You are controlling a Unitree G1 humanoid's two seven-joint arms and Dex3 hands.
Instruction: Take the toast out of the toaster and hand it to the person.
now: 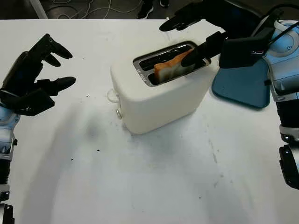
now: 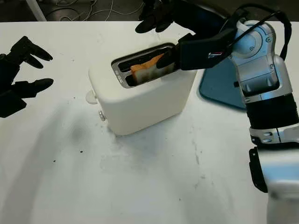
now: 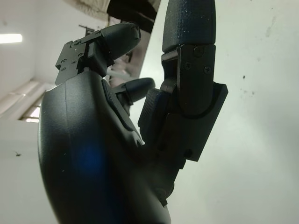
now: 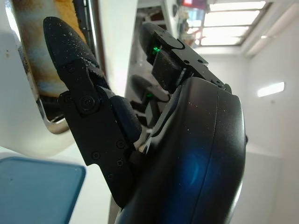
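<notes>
Toast [image 1: 169, 69] is being shown standing in the slot of the white toaster [image 1: 161, 100], centre of the frame on the table [image 1: 154, 177]. The right hand [image 1: 198, 39] is being held wide over it, one finger at the toast, nothing gripped. The left hand [image 1: 35, 77] is being held open at left.

Toaster [image 1: 161, 93] blocks frame centre — right hand [image 1: 191, 35] over its slot; lower frame of table [image 1: 154, 186] bare; blue tray [image 1: 245, 86] at right.

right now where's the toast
The toast stands in the slot of the white toaster at mid-table, with the right hand reaching one finger onto it from the right.
</notes>
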